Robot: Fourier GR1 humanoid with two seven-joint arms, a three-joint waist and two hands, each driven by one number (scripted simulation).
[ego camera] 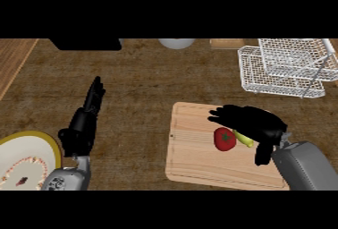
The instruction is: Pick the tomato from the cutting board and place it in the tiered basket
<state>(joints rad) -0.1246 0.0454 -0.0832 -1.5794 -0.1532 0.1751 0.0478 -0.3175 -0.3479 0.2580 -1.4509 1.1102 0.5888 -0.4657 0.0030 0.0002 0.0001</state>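
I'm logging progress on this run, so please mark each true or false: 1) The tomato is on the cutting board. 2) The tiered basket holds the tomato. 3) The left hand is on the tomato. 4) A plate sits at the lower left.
1) True: the tomato lies on the cutting board.
2) False: the tiered basket shows no tomato.
3) False: the left hand is apart; the right hand hovers by it.
4) True: plate.

bare brown counter between light wooden cutting board (198, 165) and white wire tiered basket (284, 67) | nothing stands between
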